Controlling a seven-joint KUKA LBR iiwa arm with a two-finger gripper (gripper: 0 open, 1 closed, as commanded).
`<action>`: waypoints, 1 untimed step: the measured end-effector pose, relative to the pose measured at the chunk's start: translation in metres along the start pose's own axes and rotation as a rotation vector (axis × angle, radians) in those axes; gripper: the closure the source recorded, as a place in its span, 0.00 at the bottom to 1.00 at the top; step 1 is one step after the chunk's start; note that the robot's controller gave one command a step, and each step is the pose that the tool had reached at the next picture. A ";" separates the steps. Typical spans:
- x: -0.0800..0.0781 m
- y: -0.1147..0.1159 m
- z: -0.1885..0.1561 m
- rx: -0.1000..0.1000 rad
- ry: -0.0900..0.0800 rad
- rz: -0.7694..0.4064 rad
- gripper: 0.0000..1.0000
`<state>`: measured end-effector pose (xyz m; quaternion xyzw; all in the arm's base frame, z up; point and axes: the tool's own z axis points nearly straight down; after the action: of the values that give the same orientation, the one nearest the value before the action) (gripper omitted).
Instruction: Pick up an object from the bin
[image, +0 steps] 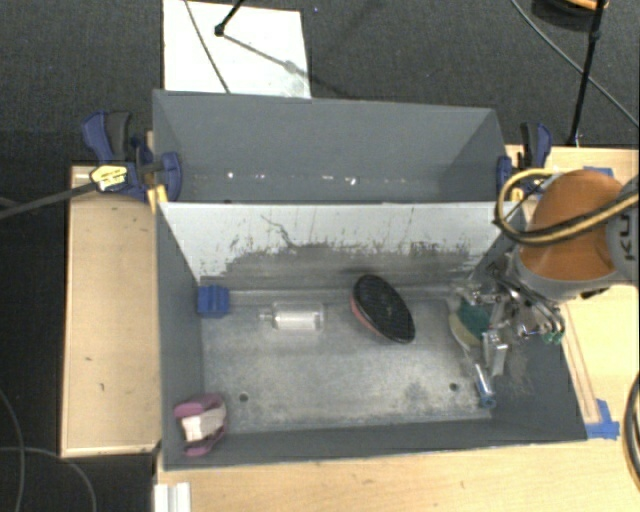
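Gripper (486, 388) low at right end of bin (330, 392), near front wall. Spread or closed: cannot tell. Green thing (466, 324) just beside gripper, on its left, toward back wall; contact unclear. Black oval disc (383, 307) further left. Clear vial (295, 320), blue block (212, 300) and pink thing (200, 420) well apart, at left.

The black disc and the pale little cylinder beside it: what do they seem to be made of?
The black disc looks like rubber or matte plastic: dull, textured face, reddish rim. The pale cylinder is likely clear or whitish plastic: faintly glossy. Neither is certain.
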<state>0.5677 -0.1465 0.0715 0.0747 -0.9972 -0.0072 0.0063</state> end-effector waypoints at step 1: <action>-0.002 0.000 -0.003 0.004 -0.008 -0.006 1.00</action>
<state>0.5699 -0.1458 0.0749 0.0776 -0.9970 -0.0053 0.0021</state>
